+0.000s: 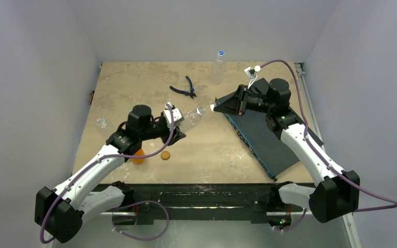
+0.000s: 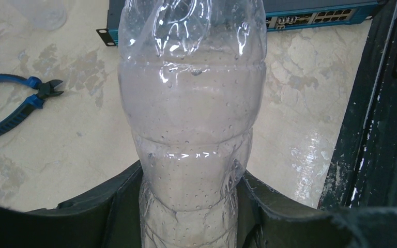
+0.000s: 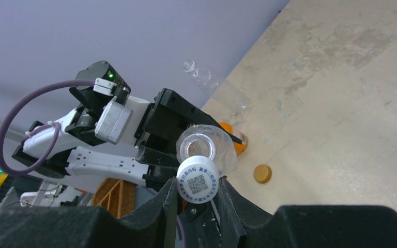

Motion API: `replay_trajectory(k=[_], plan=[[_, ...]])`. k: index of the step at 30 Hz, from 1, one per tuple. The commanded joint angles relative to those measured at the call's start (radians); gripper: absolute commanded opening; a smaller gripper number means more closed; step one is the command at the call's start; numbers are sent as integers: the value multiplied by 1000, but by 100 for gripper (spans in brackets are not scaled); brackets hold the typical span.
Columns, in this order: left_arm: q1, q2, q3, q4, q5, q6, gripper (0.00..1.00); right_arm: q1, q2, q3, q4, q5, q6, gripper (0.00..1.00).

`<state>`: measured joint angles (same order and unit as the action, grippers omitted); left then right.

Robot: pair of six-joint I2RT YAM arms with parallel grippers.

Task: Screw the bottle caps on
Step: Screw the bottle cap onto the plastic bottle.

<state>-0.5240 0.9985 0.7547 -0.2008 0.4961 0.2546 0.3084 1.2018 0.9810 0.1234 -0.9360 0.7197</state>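
Nearest on the counter [image 1: 212,155], the squat orange bottle [image 1: 138,157] and a flat orange cap [image 1: 165,155] sit just apart. Above them the left claw [image 2: 190,212] pinches a clear bottle [image 2: 191,103] held level, its open mouth just beside the white cap [image 3: 198,180] that the right claw [image 3: 197,202] grips. Farther back lie blue-handled pliers [image 1: 184,89].

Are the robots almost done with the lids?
Not yet. Done: the far clear plastic bottle wears a blue cap. In hand: left fingers hold a crinkled clear plastic bottle; right fingers hold a white round cap near its mouth. Left: the squat orange bottle, flat orange-brown cap, another clear bottle.
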Motion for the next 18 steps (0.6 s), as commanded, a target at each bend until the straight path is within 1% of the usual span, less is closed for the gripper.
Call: replay_trajectory(k=[1, 5, 13, 18], plan=[[-9, -20, 8, 67, 63, 16, 0, 2, 6, -9, 100, -52, 54, 17], [-13, -23, 7, 76, 78, 14, 0, 11, 19, -15, 129, -54, 73, 18], [-27, -18, 2, 88, 101, 11, 0, 57, 52, -1, 129, -36, 65, 18], [-30, -8, -2, 86, 109, 12, 0, 67, 45, -8, 148, -45, 80, 18]])
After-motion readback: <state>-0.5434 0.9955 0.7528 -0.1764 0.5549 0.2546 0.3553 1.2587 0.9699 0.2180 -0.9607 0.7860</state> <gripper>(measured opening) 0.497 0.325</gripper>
